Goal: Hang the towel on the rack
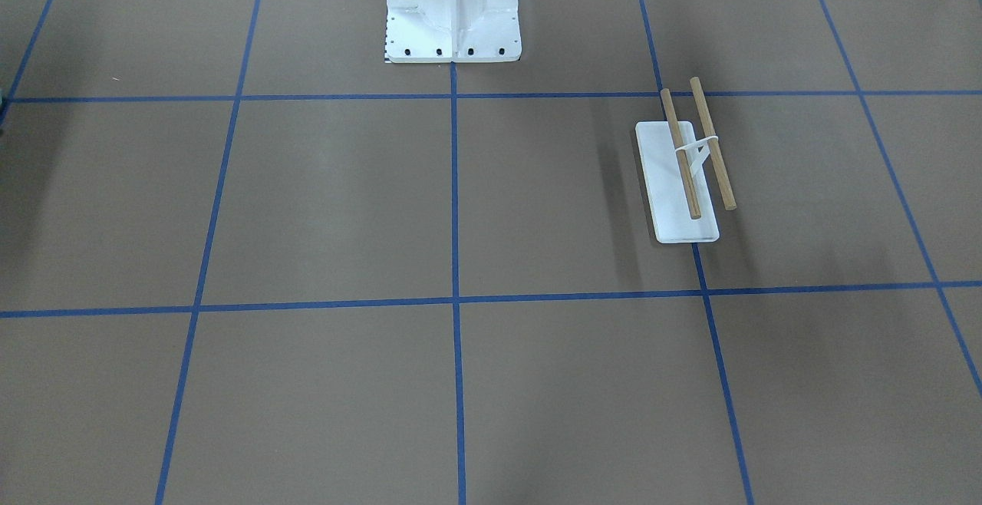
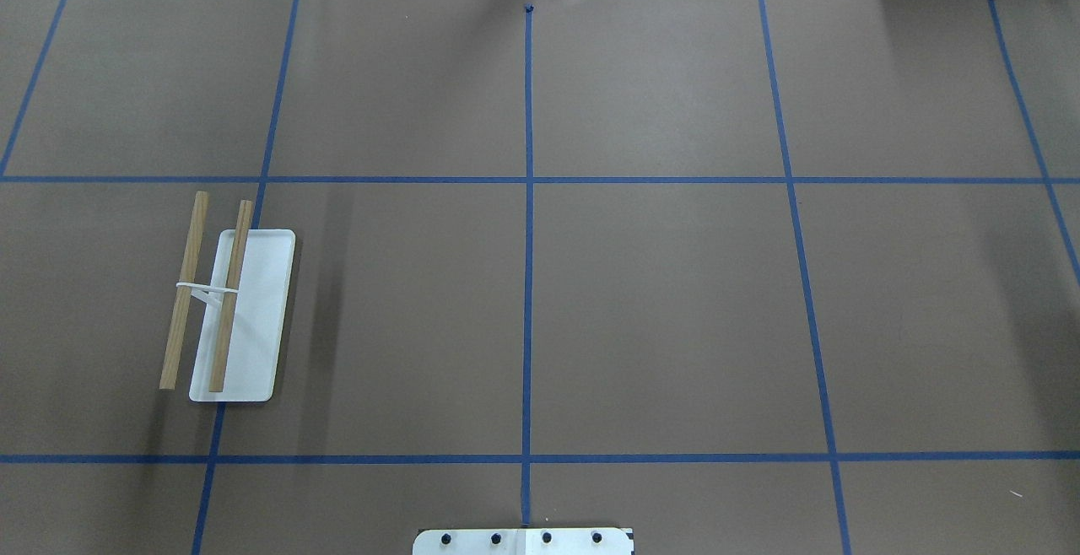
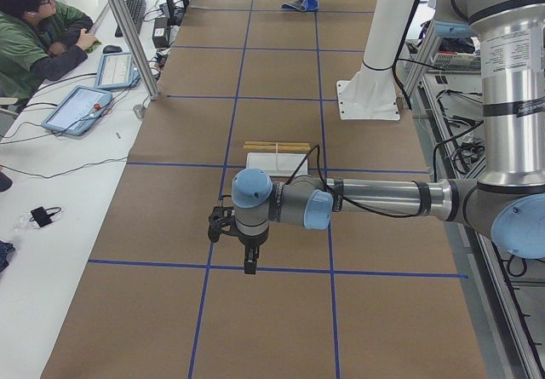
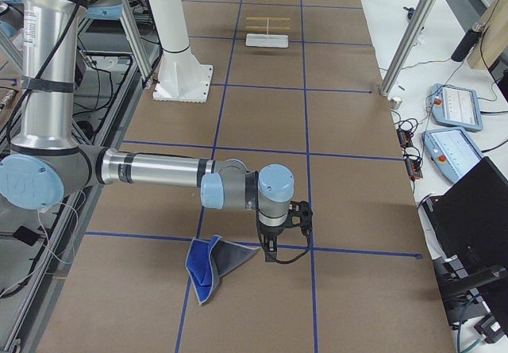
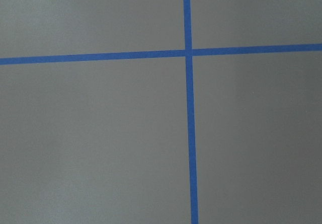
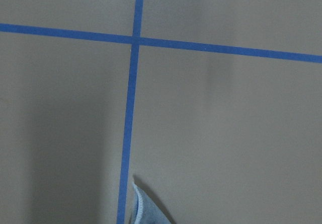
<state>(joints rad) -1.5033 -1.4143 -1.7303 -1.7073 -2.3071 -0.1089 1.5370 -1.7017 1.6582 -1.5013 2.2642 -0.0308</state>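
The rack point(image 2: 240, 315), a white base with two wooden dowels, stands on the robot's left half of the table; it also shows in the front view point(image 1: 685, 175), the left side view point(image 3: 277, 152) and the right side view point(image 4: 267, 32). The towel point(image 4: 213, 267), grey with a blue side, lies crumpled with one corner below my right gripper point(image 4: 274, 256). That corner shows at the bottom of the right wrist view point(image 6: 146, 211). The right gripper is not shut on it. My left gripper point(image 3: 249, 264) hangs above bare table near the rack; I cannot tell whether it is open or shut.
The large white bolted pedestal point(image 1: 453, 14) stands at the robot's side of the table. Blue tape lines cross the brown table cover. An operator point(image 3: 38, 34) sits beyond the far table edge with tablets. Both grippers are out of the overhead and front views.
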